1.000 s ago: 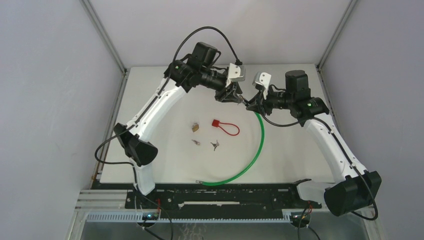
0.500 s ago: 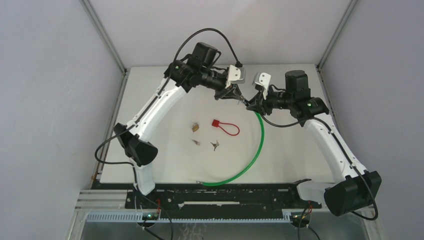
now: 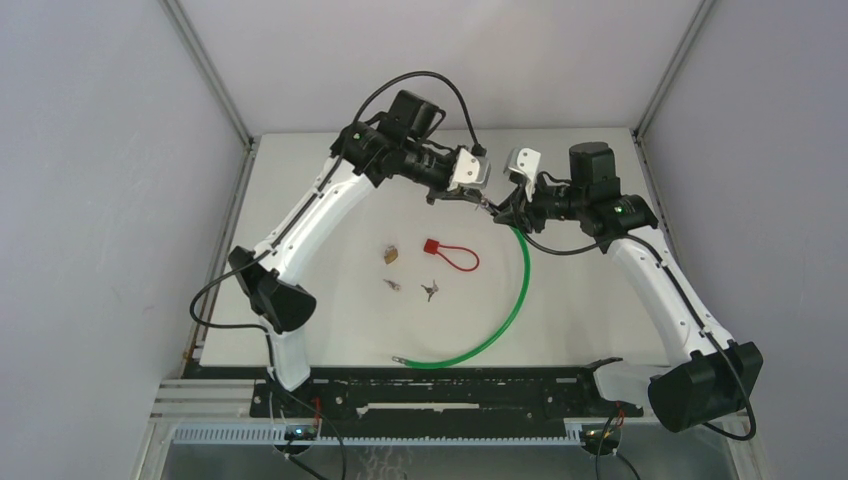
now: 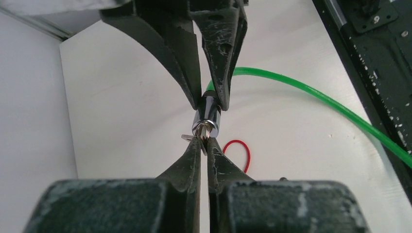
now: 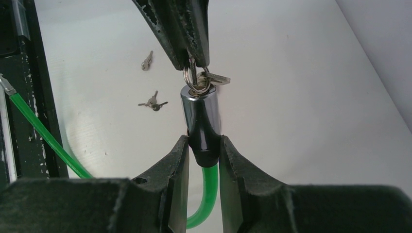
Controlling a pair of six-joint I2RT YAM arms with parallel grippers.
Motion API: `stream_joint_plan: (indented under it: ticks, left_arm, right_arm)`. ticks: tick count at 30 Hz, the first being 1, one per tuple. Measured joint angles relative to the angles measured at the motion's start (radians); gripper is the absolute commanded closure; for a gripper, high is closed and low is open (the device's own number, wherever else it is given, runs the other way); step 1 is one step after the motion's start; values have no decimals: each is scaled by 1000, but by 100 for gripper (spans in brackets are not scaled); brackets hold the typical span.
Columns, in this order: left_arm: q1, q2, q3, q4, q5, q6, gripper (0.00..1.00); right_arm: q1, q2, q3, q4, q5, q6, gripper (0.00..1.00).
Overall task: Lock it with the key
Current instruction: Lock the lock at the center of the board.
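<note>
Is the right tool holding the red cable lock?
No, the right tool clamps the black collar of the green cable lock, while the red cable lock lies on the table.

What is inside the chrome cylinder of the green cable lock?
A key sits in the end face of the chrome cylinder, pinched by the left gripper, with a ring and second key beside it. Its blade inside is covered, so how deep it goes cannot be seen.
</note>
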Motion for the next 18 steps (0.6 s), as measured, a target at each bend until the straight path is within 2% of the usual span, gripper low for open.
stream_joint_plan:
  ticks: [10,18]
  left_arm:
    - [-38,0,-5,-77,-74,276,100]
    - [-87,0,-6,-118,-214,463,100]
  right_arm:
    - [-4,9,0,-45,-7,-30,100]
    - [-7,22,0,-77,-9,-55,100]
